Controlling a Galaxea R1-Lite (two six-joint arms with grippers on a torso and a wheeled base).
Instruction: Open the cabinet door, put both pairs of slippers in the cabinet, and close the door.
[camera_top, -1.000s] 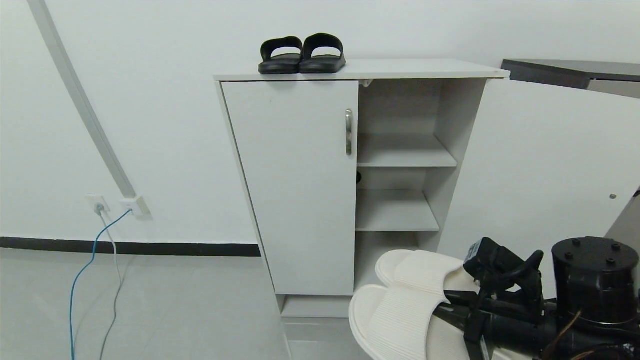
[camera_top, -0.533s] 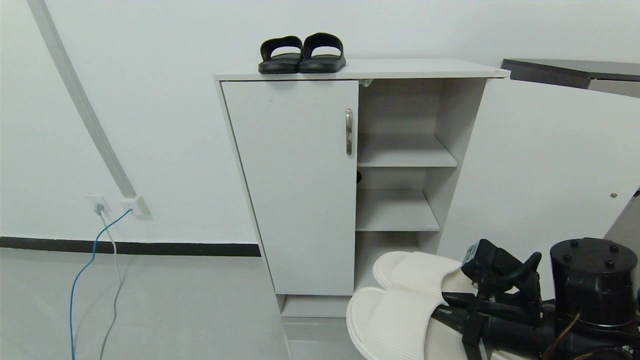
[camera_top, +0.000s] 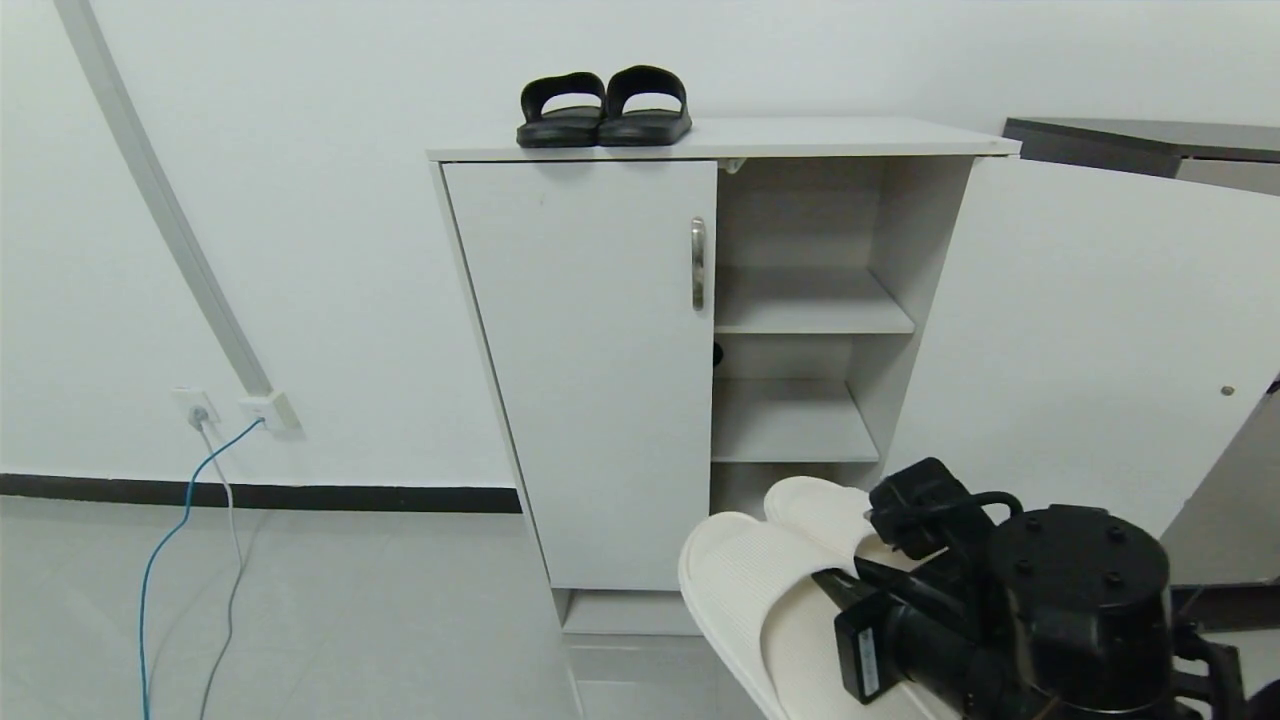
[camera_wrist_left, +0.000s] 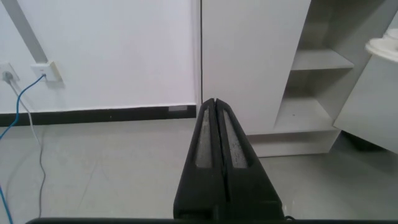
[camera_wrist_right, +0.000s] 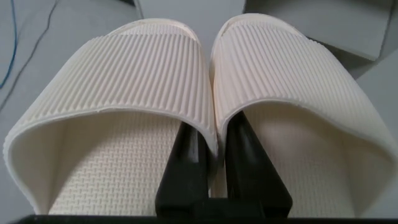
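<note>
Cabinet (camera_top: 590, 380) fills the frame's centre, its right door (camera_top: 1080, 330) standing open. At lower right, your right gripper (camera_wrist_right: 217, 149) clamps the white slippers (camera_top: 740, 580) by their inner straps, near the lowest compartment. Black slippers (camera_top: 603, 108) sit on top, upper centre. Your left gripper (camera_wrist_left: 215, 134) is pressed together, empty.

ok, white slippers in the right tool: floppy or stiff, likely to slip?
Probably stiffish foam: the white slippers jut from the right tool without sagging, straps arched. Likely light, since one pinch carries both. Ribbed, textured surfaces suggest decent grip, but held by the inner walls only they might pivot.
</note>
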